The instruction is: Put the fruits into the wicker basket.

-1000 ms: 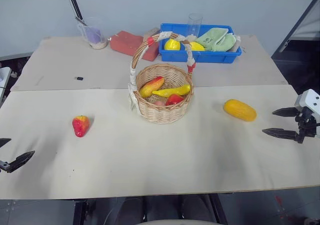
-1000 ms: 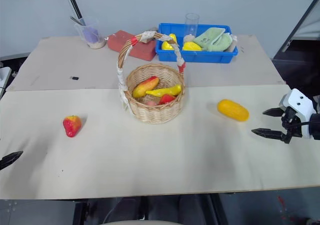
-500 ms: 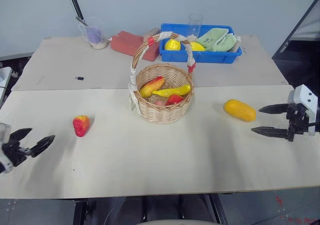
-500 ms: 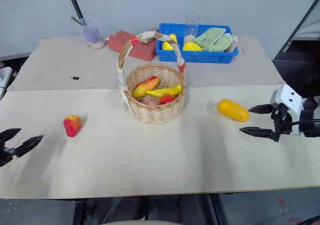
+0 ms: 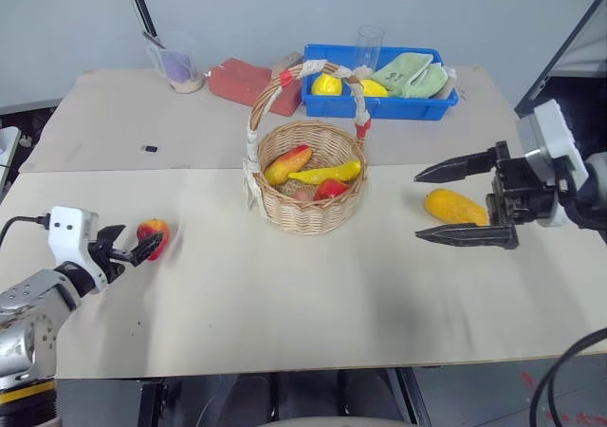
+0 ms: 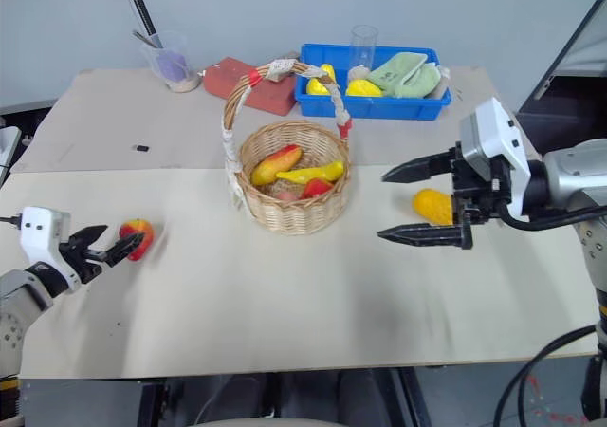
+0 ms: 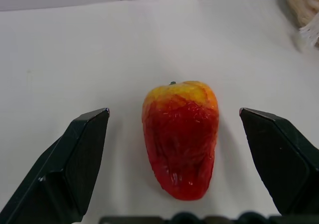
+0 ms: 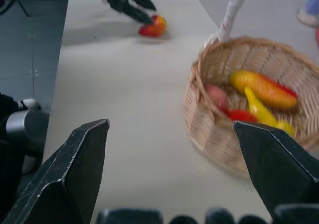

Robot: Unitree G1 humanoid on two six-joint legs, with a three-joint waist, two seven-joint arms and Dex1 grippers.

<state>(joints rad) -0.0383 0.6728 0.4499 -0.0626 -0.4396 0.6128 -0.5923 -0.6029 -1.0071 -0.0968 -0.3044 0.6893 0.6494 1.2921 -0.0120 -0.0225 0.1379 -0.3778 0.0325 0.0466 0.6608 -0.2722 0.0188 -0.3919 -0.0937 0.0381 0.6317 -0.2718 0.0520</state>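
- At close range in the left wrist view, the red fruit (image 7: 180,138) lies on the table between the wide-spread fingers (image 7: 70,169) of the left gripper (image 5: 128,248), yellow end away from them, touching neither.
- From the right wrist view, the wicker basket (image 8: 249,114) shows its contents: an orange-red fruit, a yellow one and reddish pieces.
- At lower left of the head views, the left gripper is just beside the red fruit, holding nothing.
- At centre right, the right gripper (image 5: 455,204) hangs with fingers wide apart and empty; the orange-yellow fruit (image 5: 455,208) lies on the table behind them.
- Across the pale table (image 5: 285,304), the basket stands at centre; a blue tray (image 5: 379,107), a red block (image 5: 242,81) and a cup (image 5: 175,64) sit along the top, before a grey wall.
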